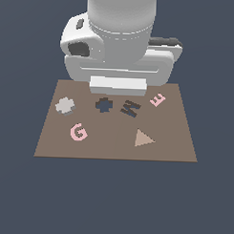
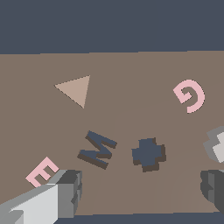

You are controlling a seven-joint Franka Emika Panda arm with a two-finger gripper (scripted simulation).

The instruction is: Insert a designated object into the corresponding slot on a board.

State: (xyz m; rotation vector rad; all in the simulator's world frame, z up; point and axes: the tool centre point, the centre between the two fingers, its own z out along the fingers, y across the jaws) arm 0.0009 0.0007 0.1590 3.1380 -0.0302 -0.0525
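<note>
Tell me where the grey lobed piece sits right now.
In the exterior view the grey lobed piece lies on the board near its far left corner, just left of the lobed slot and above the pink G.

My claw [image 2: 140, 192]: over the board's [image 1: 113, 150] far edge, fingers [image 2: 65, 192] apart, nothing between them.
Slot [image 1: 104, 104]: just under me, between my fingertips in the wrist view.
Grey piece [image 1: 66, 105]: on the board, toward the exterior view's left of the slot, beside one fingertip.
W cutout [image 1: 130, 108]: on the slot's other side.
E [image 1: 157, 99]: beyond the W cutout.
G [image 1: 78, 132], triangle [image 1: 143, 138]: farther from me, near edge.
</note>
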